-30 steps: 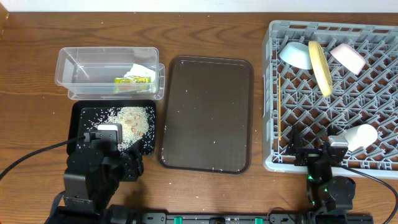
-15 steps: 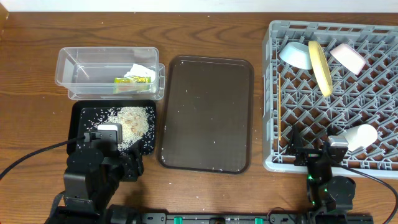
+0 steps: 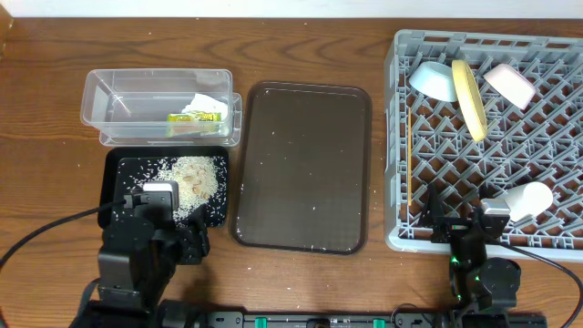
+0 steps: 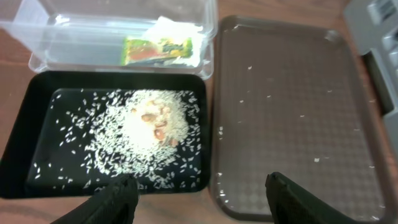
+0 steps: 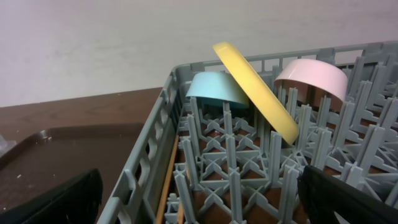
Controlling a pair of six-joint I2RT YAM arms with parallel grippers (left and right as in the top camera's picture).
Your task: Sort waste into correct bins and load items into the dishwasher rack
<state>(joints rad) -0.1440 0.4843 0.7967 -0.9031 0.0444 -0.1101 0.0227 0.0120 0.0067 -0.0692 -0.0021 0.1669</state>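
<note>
The rice (image 3: 187, 178) is heaped in the black tray (image 3: 118, 196), and the wrapper (image 3: 196, 116) and napkin (image 3: 208, 102) are kept in the clear tub (image 3: 109, 91) just behind it. In the rack (image 3: 397, 146) the plate (image 3: 469, 98) is leaned on its edge between the blue bowl (image 3: 434, 80) and the pink bowl (image 3: 509, 86). The cup (image 3: 526, 200) is laid on its side near the front wall, and the chopsticks (image 3: 411, 155) are tucked along the left wall. A few loose grains are seen on the brown tray (image 3: 301, 164) and the counter (image 3: 301, 36). The left jaws are partly open and the right jaws are spread wide, with nothing held. The black tray could be bumped by the left jaws and rice spilled. The cup could be knocked by the right jaws, being so near
</note>
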